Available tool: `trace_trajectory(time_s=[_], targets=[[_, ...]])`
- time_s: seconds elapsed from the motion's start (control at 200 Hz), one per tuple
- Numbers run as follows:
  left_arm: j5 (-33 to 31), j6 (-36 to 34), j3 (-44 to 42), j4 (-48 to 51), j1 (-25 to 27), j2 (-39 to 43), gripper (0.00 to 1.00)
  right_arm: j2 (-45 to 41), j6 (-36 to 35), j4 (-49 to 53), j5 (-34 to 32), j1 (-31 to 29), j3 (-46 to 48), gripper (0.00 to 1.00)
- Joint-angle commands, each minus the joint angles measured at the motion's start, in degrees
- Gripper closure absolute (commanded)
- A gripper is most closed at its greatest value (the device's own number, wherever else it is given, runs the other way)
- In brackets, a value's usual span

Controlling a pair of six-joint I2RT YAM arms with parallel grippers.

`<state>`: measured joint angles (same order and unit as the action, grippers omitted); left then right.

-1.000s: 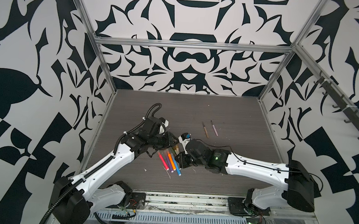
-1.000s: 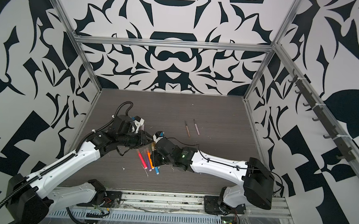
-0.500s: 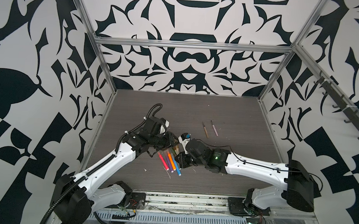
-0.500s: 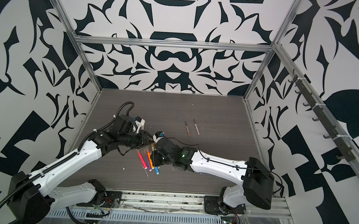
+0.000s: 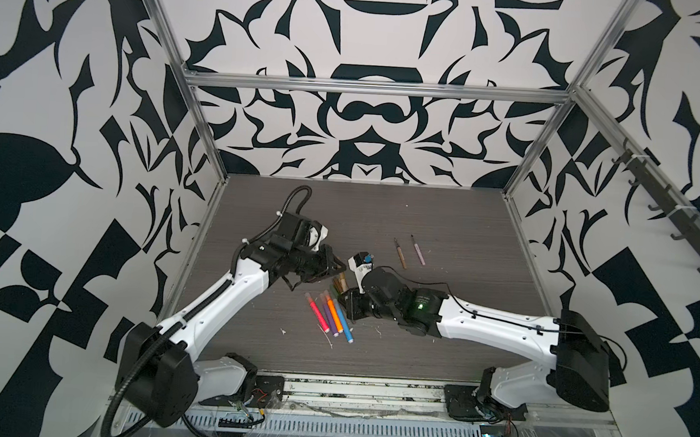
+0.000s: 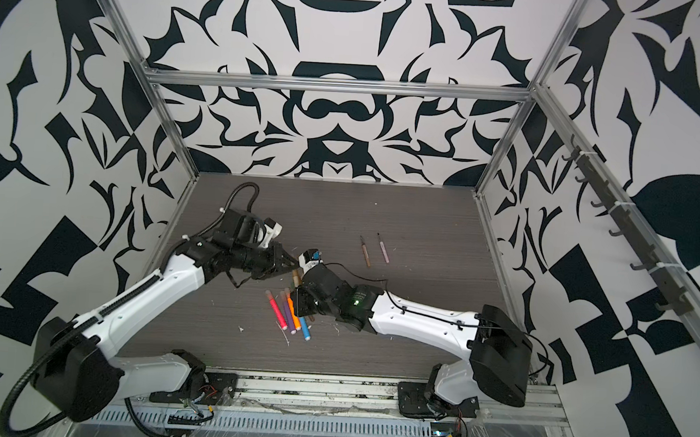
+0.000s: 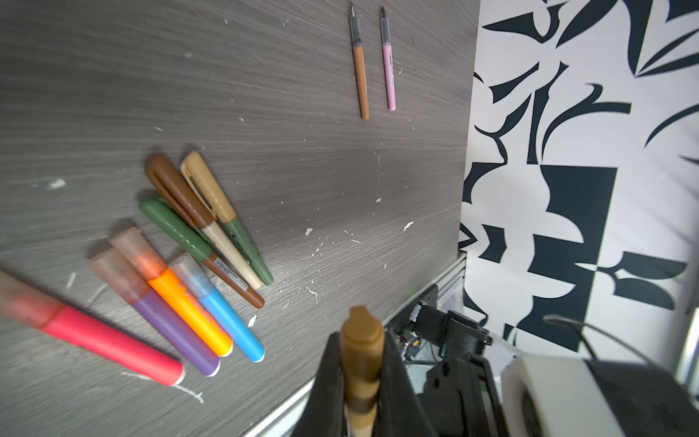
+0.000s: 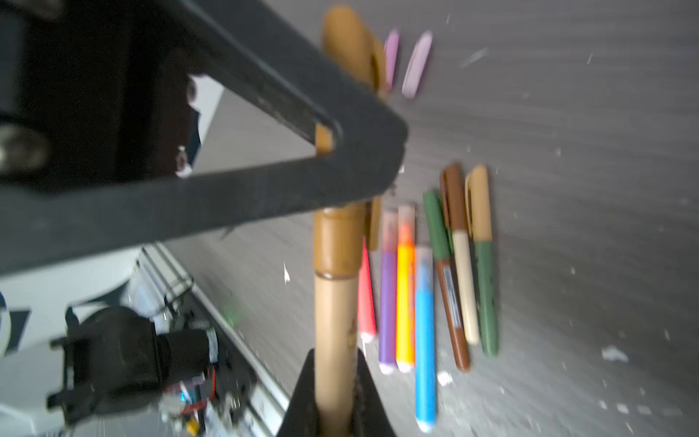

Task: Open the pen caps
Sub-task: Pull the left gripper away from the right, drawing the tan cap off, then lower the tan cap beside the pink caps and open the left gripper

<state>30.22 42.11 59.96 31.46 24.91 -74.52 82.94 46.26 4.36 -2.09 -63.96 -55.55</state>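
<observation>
While pinching the light, stiff, slick tan cap (image 7: 362, 333) tight in the left gripper (image 7: 359, 353), aloft beside the loose pens (image 7: 184, 302), barrel (image 8: 334, 310) clamped in the right gripper (image 8: 336, 365), pull straight along its axis.

The left claw (image 8: 359, 159) hides the middle of the tan pen cap (image 8: 336, 238), the right claw (image 8: 334, 378) covers the tail of the pen (image 8: 333, 321), and two lilac caps (image 8: 416, 64) beyond the left claw are blurred.

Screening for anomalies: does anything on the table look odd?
Yes: caps look swapped. A brown plastic cap sits on a cream pen body, a tan cap on a green body, a green cap on a brown body. White flecks litter the grey wood-grain table.
</observation>
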Motion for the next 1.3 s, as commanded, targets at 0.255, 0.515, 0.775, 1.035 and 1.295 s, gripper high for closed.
trace_trajectory(time_s=[0.255,0.515,0.775,1.035,1.295], targets=[[-11.11,-9.65,12.9,0.15,-8.1,-4.91,1.0,-1.4,2.43,3.85,3.0,-5.05,3.32,1.0],[-13.87,-14.93,20.4,4.73,-13.76,-8.64,1.0,-0.82,4.01,1.04,4.42,-5.9,4.6,1.0],[-15.28,-16.74,30.63,7.66,-17.08,-17.02,1.0,-2.01,4.09,1.0,4.21,-6.41,6.04,1.0],[-20.37,-19.66,41.55,13.88,-17.81,-25.49,1.0,-6.67,2.65,4.02,0.41,-5.64,8.07,1.0],[-25.32,-19.0,28.7,13.37,-20.16,-27.47,1.0,-14.4,-1.57,13.77,-12.28,-2.39,9.62,1.0]])
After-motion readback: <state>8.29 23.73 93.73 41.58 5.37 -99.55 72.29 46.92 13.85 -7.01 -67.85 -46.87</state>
